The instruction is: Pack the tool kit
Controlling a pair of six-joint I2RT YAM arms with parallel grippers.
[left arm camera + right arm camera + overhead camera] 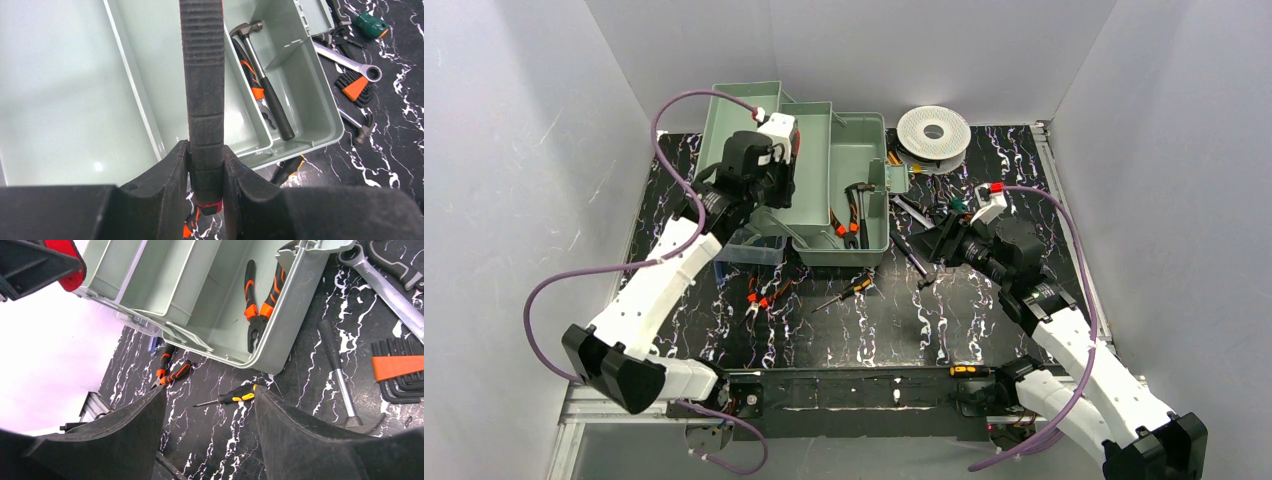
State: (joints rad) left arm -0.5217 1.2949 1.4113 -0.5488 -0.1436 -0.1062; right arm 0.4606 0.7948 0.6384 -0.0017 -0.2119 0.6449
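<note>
The sage-green toolbox lies open at the back middle, with a hammer and orange-handled pliers in its base. My left gripper is shut on a black ribbed tool handle with a red end and holds it over the green inner tray. In the top view the left gripper is above that tray. My right gripper is open and empty, high over the table in front of the box, near a black-and-yellow screwdriver. In the top view it sits right of the box.
Orange-handled pliers lie on the table left of the screwdriver. A wrench, a hex key set, a small hammer and a green-handled tool lie right of the box. A white perforated spool stands behind.
</note>
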